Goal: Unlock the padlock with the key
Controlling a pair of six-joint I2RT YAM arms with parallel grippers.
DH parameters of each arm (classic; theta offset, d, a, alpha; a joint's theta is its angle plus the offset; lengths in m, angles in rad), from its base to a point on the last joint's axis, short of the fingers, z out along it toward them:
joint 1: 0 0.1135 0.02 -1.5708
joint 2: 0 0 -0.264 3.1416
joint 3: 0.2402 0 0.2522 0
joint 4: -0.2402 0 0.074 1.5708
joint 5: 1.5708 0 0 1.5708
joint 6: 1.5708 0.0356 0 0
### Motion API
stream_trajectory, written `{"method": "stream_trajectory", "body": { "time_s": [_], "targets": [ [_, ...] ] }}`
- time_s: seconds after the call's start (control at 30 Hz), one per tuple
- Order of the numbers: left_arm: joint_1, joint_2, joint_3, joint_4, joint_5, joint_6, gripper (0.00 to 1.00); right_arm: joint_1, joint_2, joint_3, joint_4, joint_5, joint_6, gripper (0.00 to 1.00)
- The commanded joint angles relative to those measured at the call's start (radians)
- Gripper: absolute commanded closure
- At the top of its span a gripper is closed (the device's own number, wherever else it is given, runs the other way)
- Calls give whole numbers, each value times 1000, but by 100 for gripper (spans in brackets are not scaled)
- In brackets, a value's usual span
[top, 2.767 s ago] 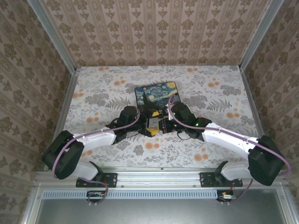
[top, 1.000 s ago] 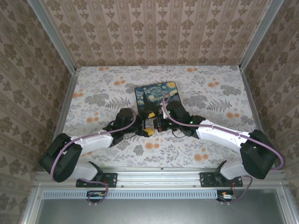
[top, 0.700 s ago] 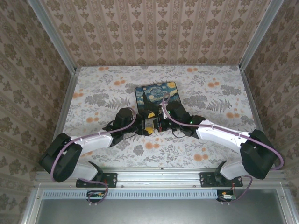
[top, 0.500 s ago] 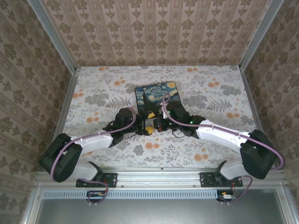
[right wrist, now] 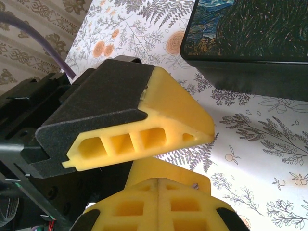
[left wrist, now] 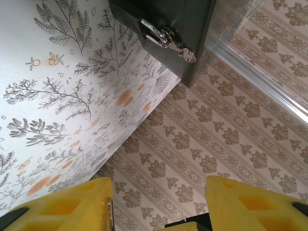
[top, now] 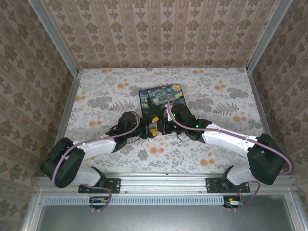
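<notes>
Both arms reach in to the middle of the table (top: 226, 139) and meet just near the black box (top: 161, 96) with the painted lid. From above, the left gripper (top: 150, 128) and right gripper (top: 161, 126) sit close together, tips almost touching. In the left wrist view the left gripper (left wrist: 158, 187) stands open, its yellow fingers (left wrist: 72, 204) apart, the box's silver latch (left wrist: 166, 38) beyond them. In the right wrist view the right gripper (right wrist: 160, 183) is closed, its pads pressed flush, with one left finger (right wrist: 139, 120) lying across just above. A tiny dark stub (right wrist: 194, 185) shows at their edge; I cannot tell if it is the key. I cannot make out where the padlock sits.
</notes>
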Motion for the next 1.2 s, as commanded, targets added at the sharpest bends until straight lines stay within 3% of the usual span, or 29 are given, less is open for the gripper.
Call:
{"method": "stream_trajectory", "body": {
  "time_s": [0.0, 0.43, 0.6, 0.83, 0.9, 1.17],
  "targets": [
    [9, -17, -15, 40, -9, -11, 49, 5, 13, 3, 22, -7, -7, 97],
    [20, -35, -31, 40, -9, -8, 61, 6, -1, 0, 8, 23, -8, 96],
    [24, -42, -25, 39, -9, -2, 73, 6, 9, 7, 10, 21, -8, 97],
    [24, -42, -24, 42, -8, -2, 77, 6, 9, 10, 14, 27, -6, 97],
    [24, -42, -24, 42, -7, 2, 77, 5, 7, 8, 14, 33, -6, 97],
    [39, -46, -56, -40, 12, 45, 54, 2, 1, 31, -19, 46, -28, 97]
  ]
}}
